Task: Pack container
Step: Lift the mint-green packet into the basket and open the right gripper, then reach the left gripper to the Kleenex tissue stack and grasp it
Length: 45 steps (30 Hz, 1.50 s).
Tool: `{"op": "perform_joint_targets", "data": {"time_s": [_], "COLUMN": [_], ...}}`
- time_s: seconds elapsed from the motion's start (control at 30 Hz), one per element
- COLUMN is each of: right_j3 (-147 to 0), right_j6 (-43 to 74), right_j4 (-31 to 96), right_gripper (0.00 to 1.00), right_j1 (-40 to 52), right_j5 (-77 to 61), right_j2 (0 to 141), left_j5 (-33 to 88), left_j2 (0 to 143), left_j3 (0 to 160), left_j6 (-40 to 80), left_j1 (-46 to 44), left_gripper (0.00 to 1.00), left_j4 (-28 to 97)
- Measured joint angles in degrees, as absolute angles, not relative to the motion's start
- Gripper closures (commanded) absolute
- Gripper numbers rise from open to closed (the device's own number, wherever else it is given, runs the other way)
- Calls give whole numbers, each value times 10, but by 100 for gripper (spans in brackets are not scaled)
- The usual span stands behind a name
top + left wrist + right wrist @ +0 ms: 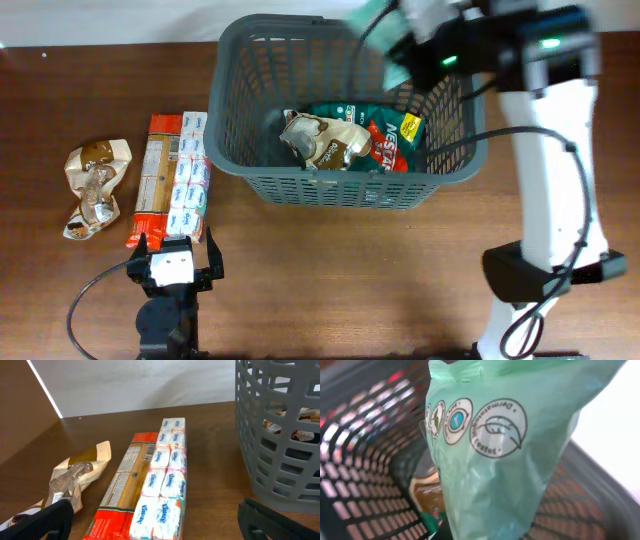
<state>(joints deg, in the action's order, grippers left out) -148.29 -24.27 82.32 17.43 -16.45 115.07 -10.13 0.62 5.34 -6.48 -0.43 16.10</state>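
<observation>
Lying beside one container (300, 188): three packets (155, 180).

Dark grey lattice basket (340, 188); mint-green packet (520, 460), round printed emblems.

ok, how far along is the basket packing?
Done: a brown-and-white packet and a dark green Nescafé packet lie in the basket.
In hand: the right jaws hold a pale green packet over the basket's far side, not yet released.
To go: Kleenex pack, spaghetti pack and crumpled tan bag on the table. The left jaws are open and empty.
</observation>
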Motion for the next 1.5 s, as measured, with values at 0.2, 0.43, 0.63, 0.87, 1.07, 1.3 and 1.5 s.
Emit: {"op": "perform_joint_targets", "data": {"time_s": [0.2, 0.43, 0.63, 0.87, 1.07, 1.3, 1.5], "right_j3": [-1399, -1333, -1340, -1393, -1425, -1430, -1262], "right_j6": [-281, -294, -286, -227, -149, -54, 5], "right_j4": [779, 750, 746, 771, 755, 762, 695], "right_gripper": [94, 40, 36, 27, 20, 16, 9], "right_j1": [249, 280, 283, 261, 110, -158, -314], "right_j5": [-141, -130, -105, 27, 55, -17, -86], "right_j2": [1199, 1287, 1294, 1258, 1115, 1041, 1053], "left_j5": [-101, -101, -101, -101, -101, -101, -101], "left_j2": [6, 6, 6, 6, 6, 6, 6], "left_j3": [53, 53, 53, 53, 53, 53, 53], "left_j6": [-65, -65, -65, -65, -65, -65, -65], "left_j1": [-4, -4, -4, -4, -4, -4, -4], "left_gripper": [1, 1, 1, 1, 1, 1, 1], "left_j4": [161, 161, 161, 161, 161, 161, 161]}}
